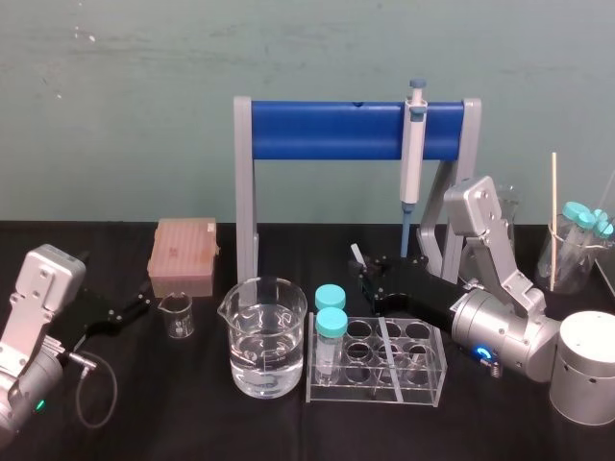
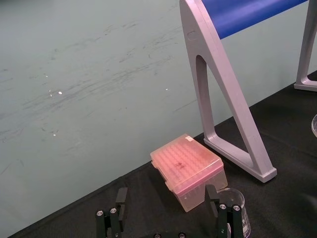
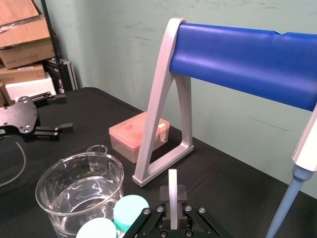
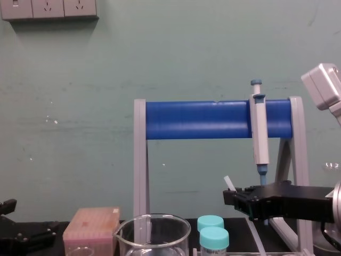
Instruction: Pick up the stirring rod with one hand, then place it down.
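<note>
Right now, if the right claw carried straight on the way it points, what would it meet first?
Probably the grey upright leg of the blue-barred stand; the pink plastic tip box sits behind it. The right claw, shut on the translucent whitish stirring rod, faces that leg, though depth is unclear.

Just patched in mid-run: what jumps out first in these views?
The blue-barred stand dominates centre-back, a pipette hanging from its bar. Just before it, the right gripper clamps the stirring rod near the tube rack; the left gripper idles open at far left.
</note>
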